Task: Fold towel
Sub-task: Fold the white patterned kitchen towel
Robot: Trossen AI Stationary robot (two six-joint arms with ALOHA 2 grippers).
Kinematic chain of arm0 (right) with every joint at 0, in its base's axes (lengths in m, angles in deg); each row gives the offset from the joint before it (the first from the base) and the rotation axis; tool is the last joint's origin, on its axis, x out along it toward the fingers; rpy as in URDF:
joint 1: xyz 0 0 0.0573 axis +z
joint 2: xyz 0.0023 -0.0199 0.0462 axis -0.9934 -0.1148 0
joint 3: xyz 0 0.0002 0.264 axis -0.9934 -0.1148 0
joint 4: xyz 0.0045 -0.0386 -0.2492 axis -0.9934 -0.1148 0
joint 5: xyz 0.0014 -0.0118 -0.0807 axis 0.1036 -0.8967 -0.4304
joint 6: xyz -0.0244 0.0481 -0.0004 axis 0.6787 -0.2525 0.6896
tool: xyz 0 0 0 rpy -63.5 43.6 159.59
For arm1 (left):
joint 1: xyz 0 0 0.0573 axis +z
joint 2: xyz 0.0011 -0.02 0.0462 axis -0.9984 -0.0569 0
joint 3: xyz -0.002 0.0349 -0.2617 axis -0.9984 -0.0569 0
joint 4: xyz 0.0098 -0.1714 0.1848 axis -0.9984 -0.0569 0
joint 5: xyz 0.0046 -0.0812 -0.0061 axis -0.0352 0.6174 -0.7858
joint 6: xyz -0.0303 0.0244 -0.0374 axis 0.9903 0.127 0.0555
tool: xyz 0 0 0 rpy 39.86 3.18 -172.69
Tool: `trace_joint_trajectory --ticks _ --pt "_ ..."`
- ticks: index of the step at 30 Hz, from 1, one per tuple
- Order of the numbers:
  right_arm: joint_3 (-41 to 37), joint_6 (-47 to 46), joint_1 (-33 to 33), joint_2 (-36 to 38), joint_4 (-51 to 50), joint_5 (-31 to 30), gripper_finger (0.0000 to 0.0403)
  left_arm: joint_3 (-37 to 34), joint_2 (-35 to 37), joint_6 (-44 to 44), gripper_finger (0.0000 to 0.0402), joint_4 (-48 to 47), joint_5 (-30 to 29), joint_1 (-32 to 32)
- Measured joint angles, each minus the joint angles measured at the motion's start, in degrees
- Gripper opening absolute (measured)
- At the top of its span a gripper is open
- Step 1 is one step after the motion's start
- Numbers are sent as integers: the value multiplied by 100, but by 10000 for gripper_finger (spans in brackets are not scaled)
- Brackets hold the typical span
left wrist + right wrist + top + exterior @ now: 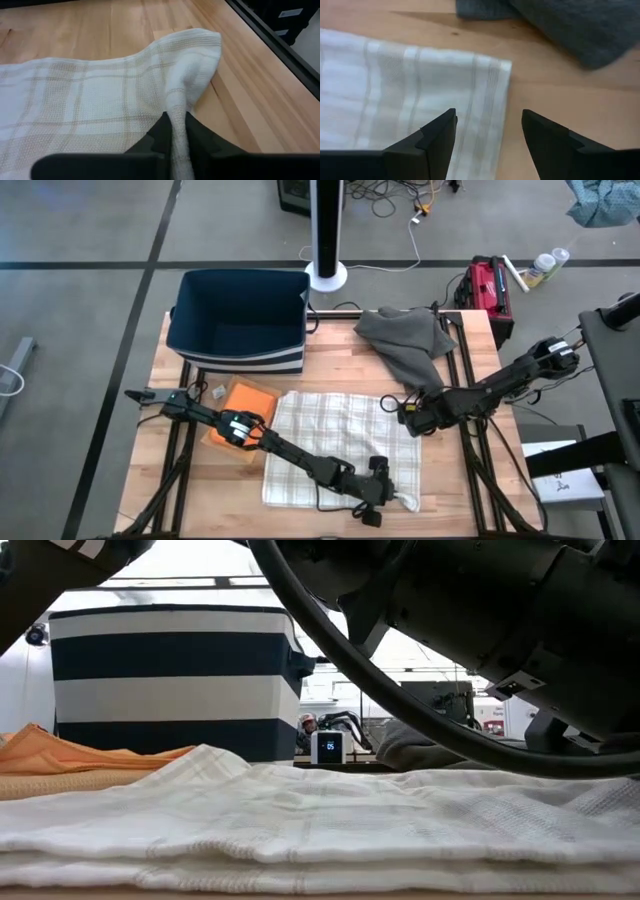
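Looking straight down from the high view, no brand or label can be read on anything; a white plaid towel (340, 445) lies flat on the wooden table (330, 350), with an orange cloth (245, 402) just beside its left edge, a grey cloth (410, 340) bunched near the far right side, and a navy striped bin (240, 320) at the far left. The left arm stretches low and diagonally across the towel, its left gripper (385, 498) down at the near right corner, while the right arm reaches in from the right side with the right gripper (405, 412) at the towel's far right corner. From the low view, the towel spreads in layered folds across the foreground, dark arm parts fill the upper right, and a small screen (329, 746) behind the bin shows digits too small to be sure of. Through the left wrist view, the left gripper (176, 131) is pinched together on a raised ridge of the towel's corner. Through the right wrist view, the right gripper (489, 127) has its fingers apart, straddling the towel's edge with the grey cloth beyond.
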Motion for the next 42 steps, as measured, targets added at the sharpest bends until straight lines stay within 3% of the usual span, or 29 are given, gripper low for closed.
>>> trace_joint_trajectory --ticks 6,16,20,28,32,37,42 --pt "-369 -9 -90 0 312 -836 216 -1 0 -34 36 5 -4 -15" --pt "-556 301 -242 15 877 -760 200 -11 -2 -208 51 162 -13 -35" --pt "-563 339 -239 13 891 -742 200 -15 9 -226 93 312 -5 -58" --pt "-567 370 -239 9 917 -749 199 136 -12 -205 217 791 48 -146" --pt "-569 369 -239 9 941 -746 199 96 -58 -101 254 1161 25 -126" --pt "-572 370 -239 4 952 -749 199 90 -330 31 252 1221 -88 -81" --pt "-568 382 -239 4 967 -740 199 22 -330 290 198 1136 -129 -21"
